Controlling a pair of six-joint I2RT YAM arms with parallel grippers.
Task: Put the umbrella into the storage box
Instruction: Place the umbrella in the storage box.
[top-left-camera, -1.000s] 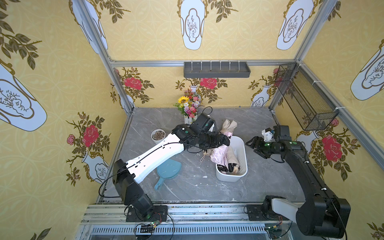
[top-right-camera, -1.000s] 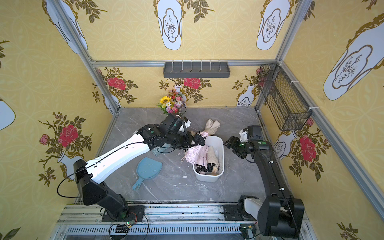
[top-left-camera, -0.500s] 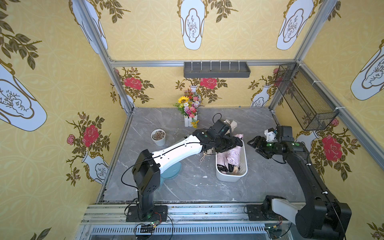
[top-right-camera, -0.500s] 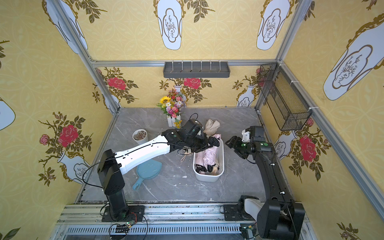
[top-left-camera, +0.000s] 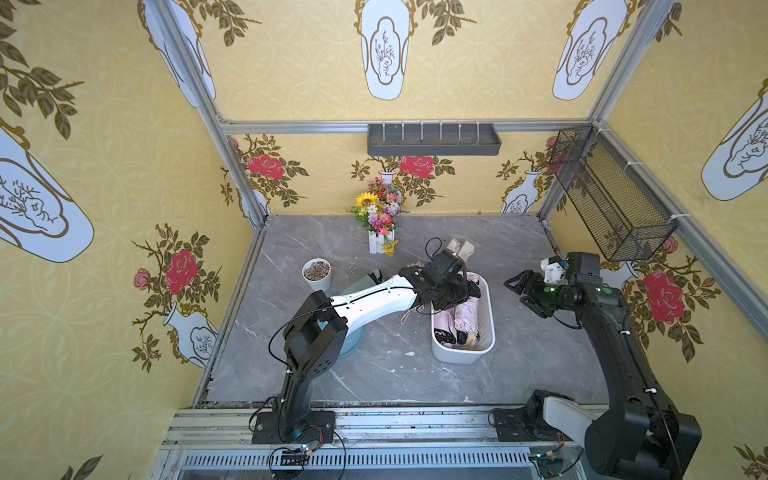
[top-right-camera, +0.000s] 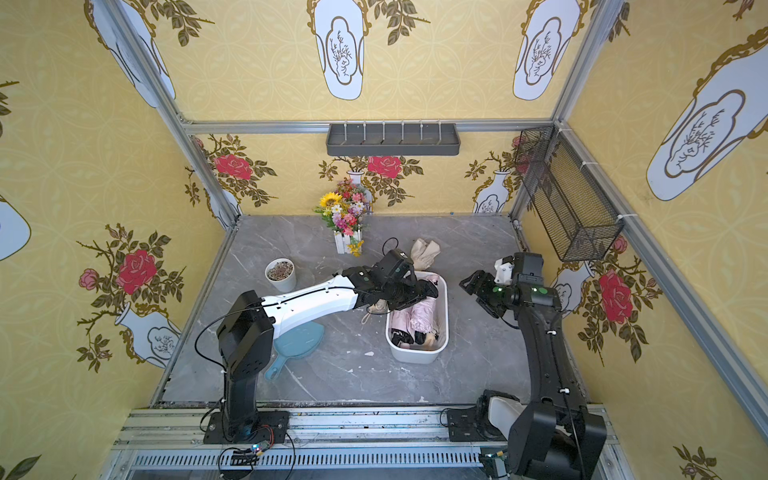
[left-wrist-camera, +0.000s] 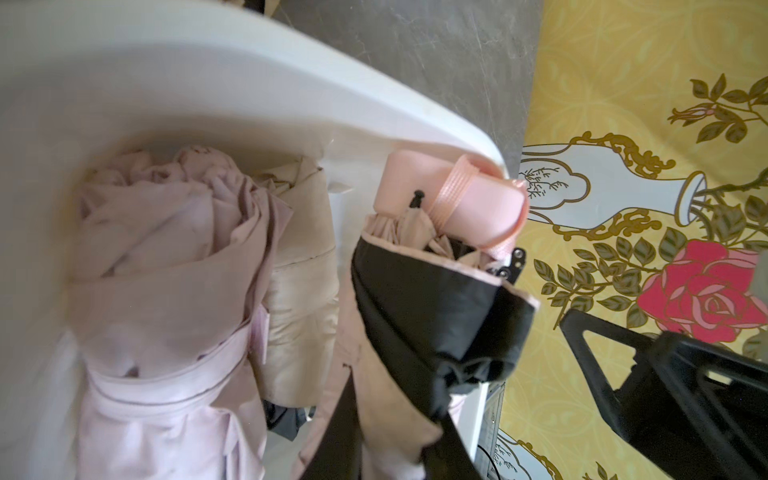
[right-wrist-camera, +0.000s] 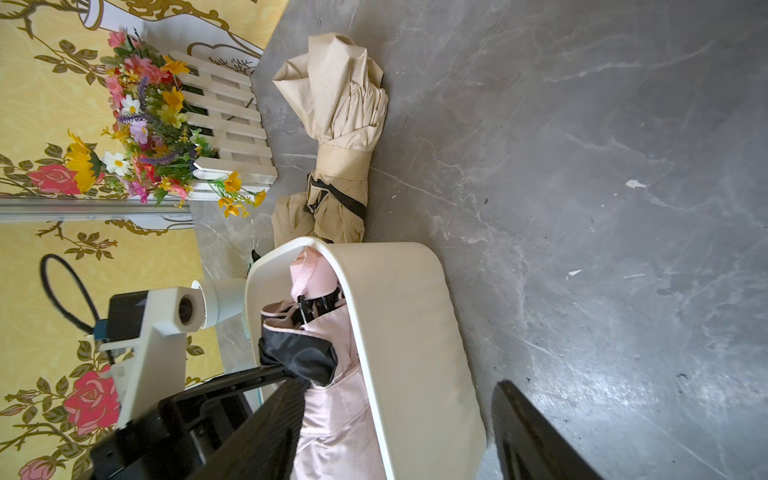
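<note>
My left hand (top-left-camera: 463, 291) is clamped on the pink umbrella (left-wrist-camera: 419, 299), down in the box (top-left-camera: 491, 320) with its handle (left-wrist-camera: 453, 195) against the box's end rim (left-wrist-camera: 415, 120). My right hand (top-left-camera: 519, 293), spread apart, hangs beside the box. Letting go here, the handle may hang on that rim, or loose cloth (left-wrist-camera: 436, 324) could snag and drag out.

The grey marbled tabletop (top-left-camera: 415, 374) carries the white storage box (top-left-camera: 457, 355) beneath the left gripper (top-left-camera: 466, 291), a beige folded umbrella (top-left-camera: 459, 249) just beyond it, and a flower crate (top-left-camera: 381, 243), pebble pot (top-left-camera: 317, 274) and blue paddle (top-right-camera: 297, 343) to its left.
</note>
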